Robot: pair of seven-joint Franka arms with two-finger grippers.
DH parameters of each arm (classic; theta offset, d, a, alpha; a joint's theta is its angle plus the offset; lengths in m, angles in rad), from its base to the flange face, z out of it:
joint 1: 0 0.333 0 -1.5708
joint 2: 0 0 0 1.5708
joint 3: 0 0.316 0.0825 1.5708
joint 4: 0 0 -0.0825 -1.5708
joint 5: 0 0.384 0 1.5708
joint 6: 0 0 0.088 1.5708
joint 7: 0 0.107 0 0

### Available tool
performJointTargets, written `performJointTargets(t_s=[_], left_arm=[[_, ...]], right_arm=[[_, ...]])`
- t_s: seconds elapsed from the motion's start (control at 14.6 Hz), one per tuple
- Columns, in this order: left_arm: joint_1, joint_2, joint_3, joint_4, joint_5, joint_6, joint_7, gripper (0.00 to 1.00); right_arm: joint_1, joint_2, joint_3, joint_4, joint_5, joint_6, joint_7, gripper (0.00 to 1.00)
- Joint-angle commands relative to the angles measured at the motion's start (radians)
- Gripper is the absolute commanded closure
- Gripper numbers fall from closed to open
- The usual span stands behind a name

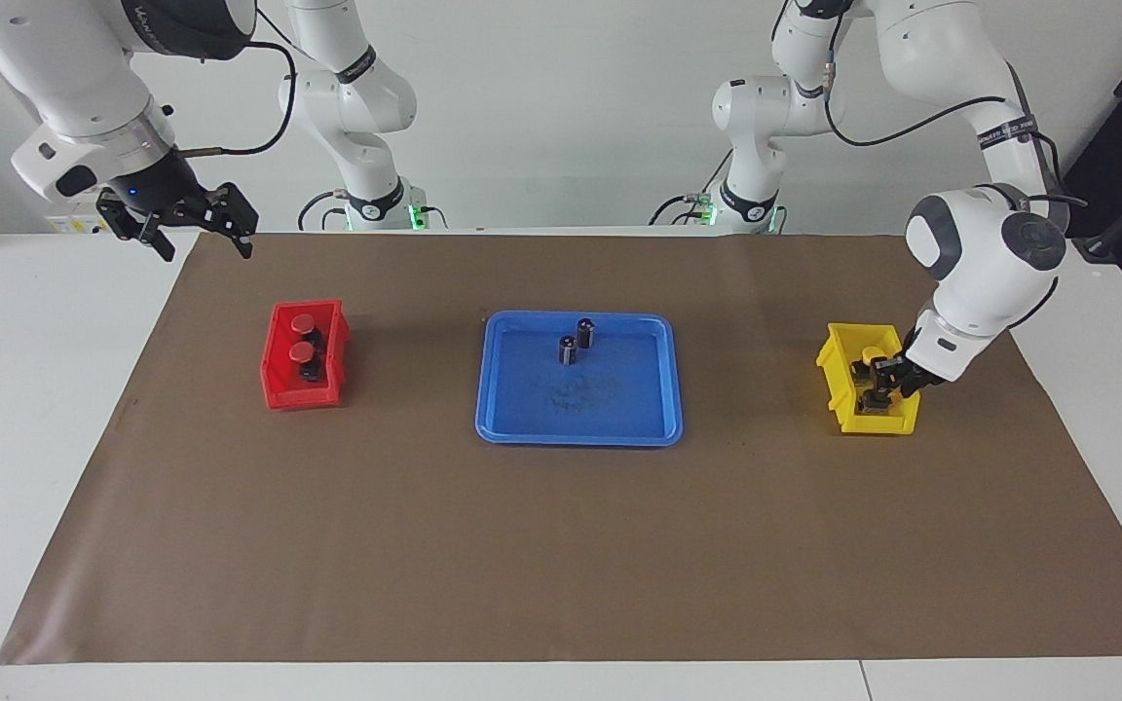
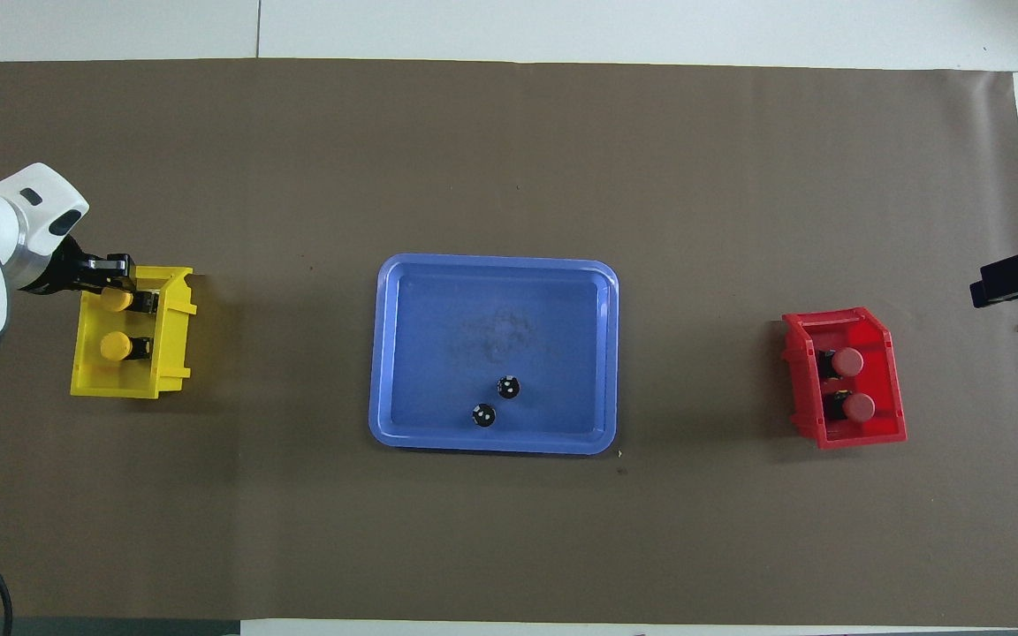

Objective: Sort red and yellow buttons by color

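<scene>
My left gripper point(image 1: 887, 378) is low inside the yellow bin point(image 1: 839, 394), shut on a yellow button point(image 2: 115, 299) that lies sideways at the end of the bin farther from the robots. A second yellow button point(image 2: 114, 346) rests in the same bin, nearer to the robots. Two red buttons point(image 1: 302, 323) point(image 1: 303, 351) sit in the red bin point(image 1: 279, 389) toward the right arm's end. My right gripper point(image 1: 193, 226) hangs open and holds nothing, raised above the mat's side edge by the red bin.
A blue tray point(image 1: 580, 438) lies mid-table and holds two dark upright cylinders point(image 1: 585, 333) point(image 1: 568, 350) with silvery tops. A brown mat point(image 1: 561, 545) covers the table.
</scene>
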Motion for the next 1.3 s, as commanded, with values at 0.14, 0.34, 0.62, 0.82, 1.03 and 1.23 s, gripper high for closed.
performJointTargets(t_s=[0.14,0.34,0.62,0.82,1.03,1.23], left_arm=[[-0.011,-0.002,0.008,-0.006,0.015,0.023,0.007,0.46],[-0.014,-0.006,0.007,0.008,0.015,-0.006,0.006,0.34],[-0.021,-0.014,0.007,0.138,0.015,-0.182,0.007,0.31],[-0.023,-0.02,0.002,0.215,0.015,-0.28,0.009,0.11],[-0.037,-0.045,-0.002,0.276,0.015,-0.369,0.01,0.02],[-0.051,-0.081,-0.005,0.302,0.013,-0.428,0.01,0.0]], right_arm=[[0.0,0.001,0.0,0.011,-0.007,-0.017,0.015,0.0],[0.002,0.0,0.0,0.007,-0.005,-0.02,0.013,0.0],[0.0,-0.002,0.0,0.005,-0.005,-0.02,0.013,0.0],[0.002,-0.002,0.0,0.007,-0.005,-0.022,0.013,0.0],[0.0,-0.002,0.0,0.007,-0.005,-0.023,0.013,0.0],[0.002,-0.002,0.0,0.007,-0.005,-0.02,0.015,0.0]])
